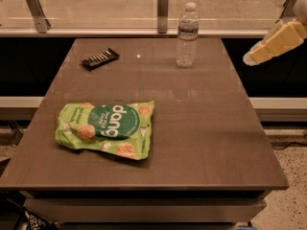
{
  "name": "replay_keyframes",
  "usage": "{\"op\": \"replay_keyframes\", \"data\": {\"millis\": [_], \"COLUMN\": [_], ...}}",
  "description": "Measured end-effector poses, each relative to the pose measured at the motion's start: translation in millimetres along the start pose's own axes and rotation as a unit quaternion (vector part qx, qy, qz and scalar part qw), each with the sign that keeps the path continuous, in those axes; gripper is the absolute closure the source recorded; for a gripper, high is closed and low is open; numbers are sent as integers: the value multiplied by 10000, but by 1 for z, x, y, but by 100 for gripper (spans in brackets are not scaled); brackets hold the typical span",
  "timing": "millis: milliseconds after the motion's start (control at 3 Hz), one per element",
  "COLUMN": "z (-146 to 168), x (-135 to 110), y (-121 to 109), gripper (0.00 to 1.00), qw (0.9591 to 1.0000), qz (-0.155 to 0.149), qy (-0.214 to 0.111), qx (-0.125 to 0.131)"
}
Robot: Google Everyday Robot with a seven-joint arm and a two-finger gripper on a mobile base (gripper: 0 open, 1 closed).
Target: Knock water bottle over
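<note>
Far across the table (201, 128), an upright water bottle (187, 35) stands well left of the gripper (255, 55), grip state unclear.

The green bag (108, 128) reads "dang" in white letters, well left of the gripper (250, 57) at the right edge.

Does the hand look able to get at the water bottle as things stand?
Probably yes. The hand hangs beyond the right edge of the table, apart from the upright water bottle, with nothing standing between them. The snack bag and dark bar lie farther left.
</note>
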State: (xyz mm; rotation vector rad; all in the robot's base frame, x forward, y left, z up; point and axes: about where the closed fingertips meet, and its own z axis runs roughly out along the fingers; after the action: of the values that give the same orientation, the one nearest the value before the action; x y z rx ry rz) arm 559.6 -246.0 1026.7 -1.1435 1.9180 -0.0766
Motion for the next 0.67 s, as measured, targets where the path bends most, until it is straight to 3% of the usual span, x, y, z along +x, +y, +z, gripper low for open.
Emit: {"op": "replay_keyframes", "data": {"millis": [333,667], "z": [4,22], "x": [-1,-9], "y": [0,-2], "gripper": [0,0], "qw": [9999,9990], "qz": [92,244], "qy": [-72,-370], "qx": [30,29]}}
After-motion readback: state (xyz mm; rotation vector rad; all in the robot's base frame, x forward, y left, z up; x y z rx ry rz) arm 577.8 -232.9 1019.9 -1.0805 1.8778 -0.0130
